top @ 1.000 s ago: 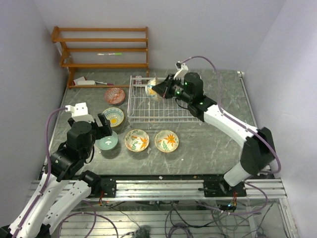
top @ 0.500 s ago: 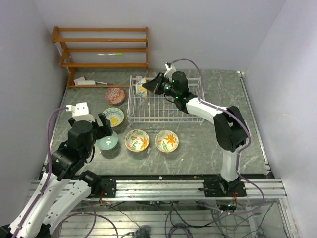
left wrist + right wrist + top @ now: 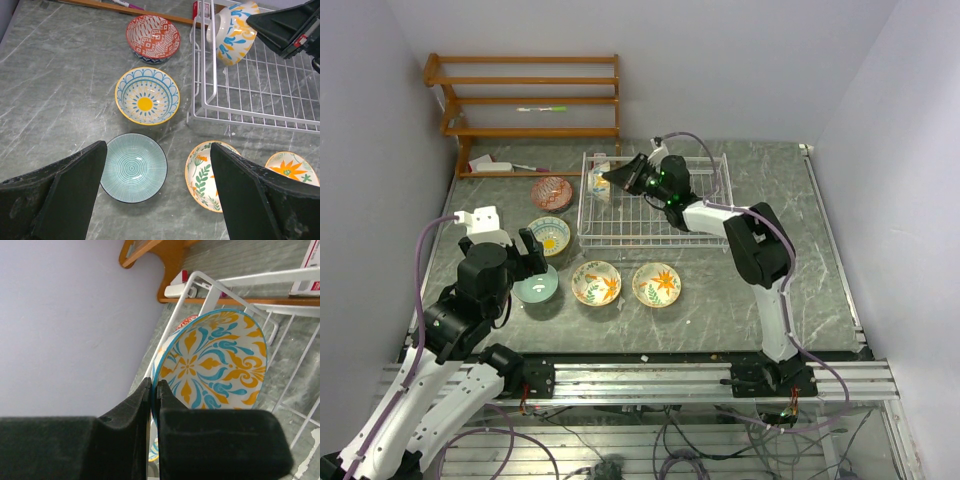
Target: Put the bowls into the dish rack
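Note:
My right gripper (image 3: 616, 177) is shut on the rim of a blue-orange bowl (image 3: 215, 360), also seen in the top view (image 3: 601, 184) and left wrist view (image 3: 233, 31), holding it on edge over the far left corner of the white wire dish rack (image 3: 655, 232). My left gripper (image 3: 156, 200) is open and empty above the teal bowl (image 3: 133, 167). On the table lie a reddish bowl (image 3: 551, 192), a yellow-blue bowl (image 3: 549, 235) and two orange floral bowls (image 3: 596, 282) (image 3: 657, 284).
A brown wooden slatted shelf (image 3: 525, 100) stands at the back left with a pen and small white box at its foot (image 3: 492, 165). Walls close in on the left, back and right. The rack also shows in the left wrist view (image 3: 260, 95).
The right gripper has carried the blue-orange bowl leftward across the rack to its far left corner. The left arm has not moved.

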Available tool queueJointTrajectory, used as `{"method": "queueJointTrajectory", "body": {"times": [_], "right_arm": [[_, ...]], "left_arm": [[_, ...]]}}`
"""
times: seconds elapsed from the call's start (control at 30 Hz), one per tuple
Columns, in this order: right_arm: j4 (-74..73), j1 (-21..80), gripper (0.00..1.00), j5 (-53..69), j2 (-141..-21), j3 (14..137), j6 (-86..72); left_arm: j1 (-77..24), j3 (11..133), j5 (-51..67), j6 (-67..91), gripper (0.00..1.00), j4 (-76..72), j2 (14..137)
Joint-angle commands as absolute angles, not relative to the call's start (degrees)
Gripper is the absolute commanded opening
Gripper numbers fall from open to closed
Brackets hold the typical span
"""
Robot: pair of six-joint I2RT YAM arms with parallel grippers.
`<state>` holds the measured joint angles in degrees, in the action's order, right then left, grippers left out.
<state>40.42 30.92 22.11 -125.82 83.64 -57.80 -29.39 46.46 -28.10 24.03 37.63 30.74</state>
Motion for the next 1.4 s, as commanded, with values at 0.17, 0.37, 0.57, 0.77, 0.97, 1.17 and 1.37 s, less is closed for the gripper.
{"method": "queueJointTrajectory", "body": {"times": [0.17, 0.37, 0.57, 0.77, 0.97, 1.17, 1.37], "right_arm": [[52.5, 30.8, 0.00, 21.3, -128.9, 85.1, -64.3], [57.0, 30.5, 0.00, 20.1, -132.8, 85.2, -69.4], [50.9, 30.3, 0.00, 14.8, -132.1, 84.0, -67.0], [42.7, 29.6, 0.07, 13.6, -132.0, 83.4, -65.9], [39.8, 29.2, 0.21, 13.1, -132.2, 82.2, -66.1], [36.2, 29.0, 0.30, 10.3, -128.6, 79.9, -63.2], [30.0, 29.1, 0.50, 7.0, -125.1, 79.2, -60.0]], "left_arm": [[-29.0, 48.3, -28.5, 24.0, 0.95, 37.5, 30.4], [-29.0, 48.3, -28.7, 24.0, 0.95, 37.6, 30.5], [-29.0, 48.2, -28.6, 24.1, 0.95, 37.6, 30.5], [-28.9, 48.3, -28.7, 24.0, 0.95, 37.6, 30.5], [-29.0, 48.3, -28.9, 24.2, 0.95, 37.8, 30.2], [-29.0, 48.3, -28.8, 24.1, 0.95, 37.6, 30.2], [-28.9, 48.3, -28.9, 24.1, 0.95, 37.7, 30.2]]}}
